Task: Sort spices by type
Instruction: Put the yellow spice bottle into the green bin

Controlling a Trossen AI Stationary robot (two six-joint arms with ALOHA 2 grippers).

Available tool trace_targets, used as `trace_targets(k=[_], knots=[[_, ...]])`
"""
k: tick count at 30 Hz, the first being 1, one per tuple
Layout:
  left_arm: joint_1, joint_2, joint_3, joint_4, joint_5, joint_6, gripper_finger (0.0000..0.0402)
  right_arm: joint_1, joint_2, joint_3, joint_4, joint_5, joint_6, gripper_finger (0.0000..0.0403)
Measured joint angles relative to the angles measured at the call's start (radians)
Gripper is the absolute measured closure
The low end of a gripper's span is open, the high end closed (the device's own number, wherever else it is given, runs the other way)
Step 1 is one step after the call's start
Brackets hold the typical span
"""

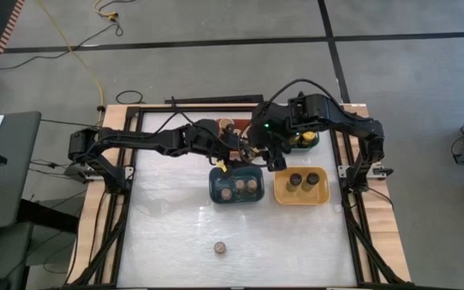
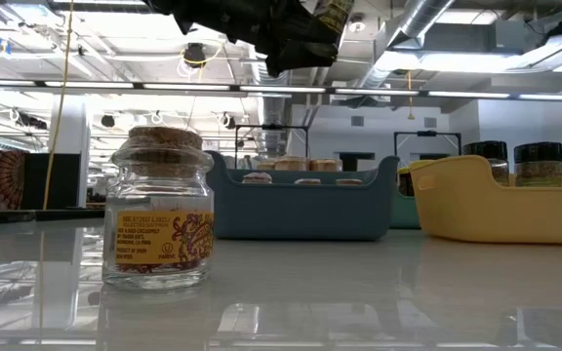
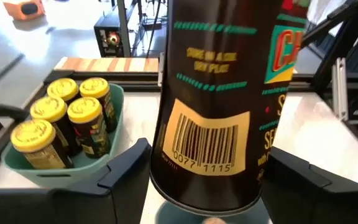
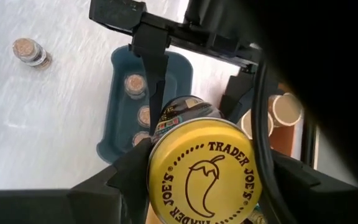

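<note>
Both grippers meet above the far edge of the dark blue bin (image 1: 213, 192). Between them is one spice jar (image 3: 213, 106) with a dark body, a barcode label and a yellow lid (image 4: 204, 171). My left gripper (image 3: 207, 180) is letting go of its body and my right gripper (image 4: 204, 183) is shut on its lid end. The blue bin holds three cork-topped jars (image 1: 238, 188). Two dark-topped jars (image 1: 303, 182) stand in the yellow bin (image 1: 280, 193). Several yellow-lidded jars (image 3: 61, 115) stand in the teal bin (image 3: 55, 177). A lone cork-topped jar (image 1: 220, 248) stands on its base near the table's near edge. My left gripper is opening around the jar's lower body (image 3: 166, 162), just above the base, fingers lying across the jar. The jar is lifted clear of the table and bins. My right gripper has a finger on each side of the yellow lid (image 4: 157, 168), which faces its wrist camera. The lid hides the exact place of contact.
The orange bin (image 1: 230, 126) with tan-lidded jars sits at the far side beside the teal bin (image 1: 316, 138). In the low view the lone cork jar (image 2: 159, 210) stands in front of the blue bin (image 2: 301, 210) and yellow bin (image 2: 496, 205). White table surface lies open toward the near edge.
</note>
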Motion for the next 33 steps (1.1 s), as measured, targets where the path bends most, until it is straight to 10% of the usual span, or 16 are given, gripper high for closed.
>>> trace_targets(k=[19, 33], knots=[[0.063, -0.14, -0.013, -0.16, -0.107, 0.027, 0.0072, -0.042, -0.028, -0.002, -0.094, 0.001, 0.145, 0.0153], [0.181, -0.441, -0.346, -0.127, -0.104, -0.051, 0.007, -0.076, -0.123, -0.061, -0.091, 0.035, 0.312, 0.0153]])
